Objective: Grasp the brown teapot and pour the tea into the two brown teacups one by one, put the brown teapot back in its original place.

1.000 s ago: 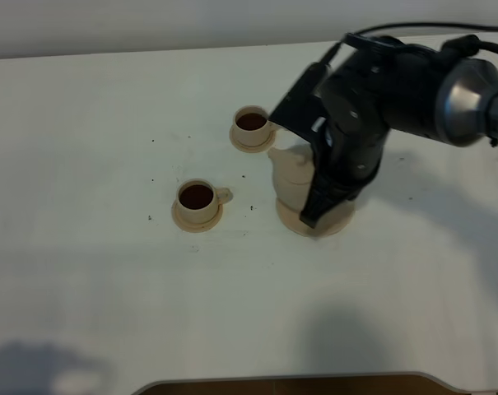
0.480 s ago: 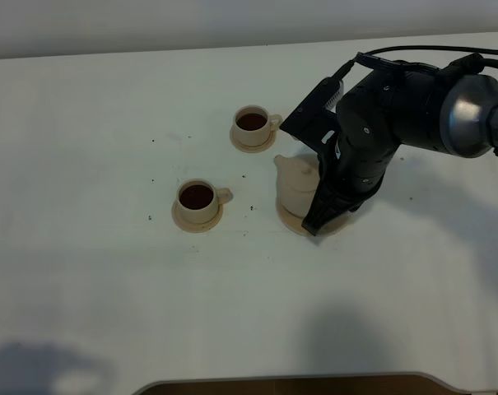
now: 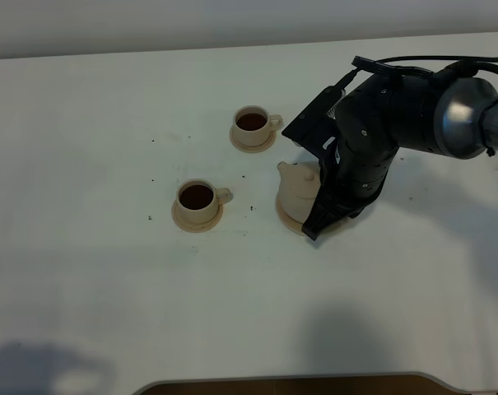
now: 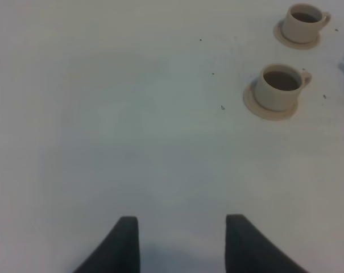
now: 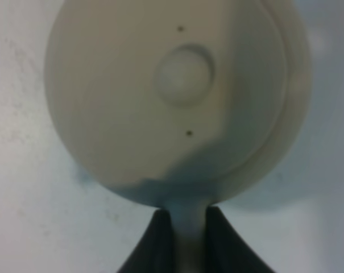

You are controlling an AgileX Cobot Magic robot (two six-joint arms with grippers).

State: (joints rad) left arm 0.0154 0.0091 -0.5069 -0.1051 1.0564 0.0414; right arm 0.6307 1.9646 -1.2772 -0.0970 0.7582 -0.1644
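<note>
Beige-tan crockery is seen on a white table [image 3: 92, 123] in the exterior high view. Two brown teacups, a far one [image 3: 251, 121] and a near one [image 3: 197, 197], stand on small saucers, each filled with dark tea. To their right the brown teapot [image 3: 297, 185] is set on its wide saucer [image 3: 288, 219], spout toward the cups. The right arm [image 3: 397, 115] is bent over the pot, hiding its handle side; the right gripper [image 3: 318, 216] is low at that side.

Left wrist view: the left gripper [image 4: 182, 242] is held above bare table, jaws parted, nothing between them. Both filled cups are noted well apart from it.

Right wrist view: the teapot lid and knob [image 5: 184, 73] are seen from directly above, the saucer rim [image 5: 299, 102] showing beyond the body. The dark jaws are closed on the pale ring handle [image 5: 189, 219], one finger pressed against each side.
</note>
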